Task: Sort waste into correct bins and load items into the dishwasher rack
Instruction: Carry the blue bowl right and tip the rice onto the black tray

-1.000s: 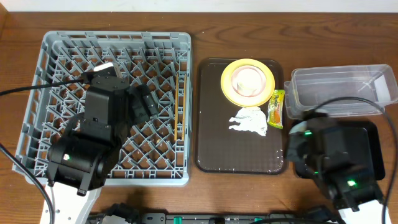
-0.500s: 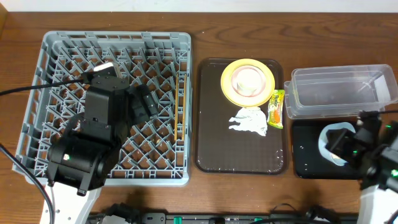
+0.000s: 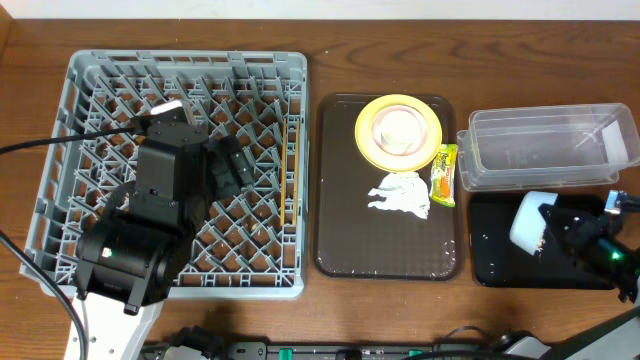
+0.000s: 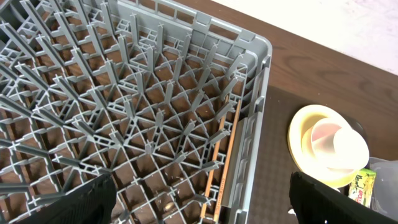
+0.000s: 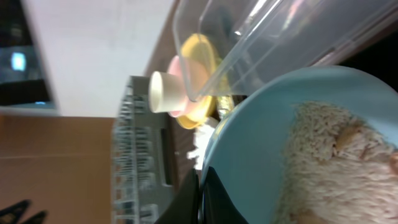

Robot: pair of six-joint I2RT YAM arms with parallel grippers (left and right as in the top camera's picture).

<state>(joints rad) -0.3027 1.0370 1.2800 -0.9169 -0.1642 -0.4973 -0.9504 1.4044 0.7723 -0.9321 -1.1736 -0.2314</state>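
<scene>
chopsticks (image 4: 219, 158) racked | right gripper (image 5: 200, 190) clamps blue bowl (image 5: 261, 137), rice (image 5: 329, 162) inside, over black bin (image 3: 490, 262) | left gripper (image 3: 228, 165) wide, empty | plate (image 3: 366, 138), napkin (image 3: 402, 195), wrapper (image 3: 445, 173) pending

In view were one clear bin (image 3: 545, 150), one black bin (image 3: 495, 262), one rack (image 3: 250, 130), one tray (image 3: 385, 245), one plate (image 3: 370, 140), one cup (image 3: 399, 128), two bowls (image 3: 528, 222), one napkin (image 3: 400, 195) and one wrapper (image 3: 444, 175). The chopsticks' (image 4: 217, 158) number was unclear.
</scene>
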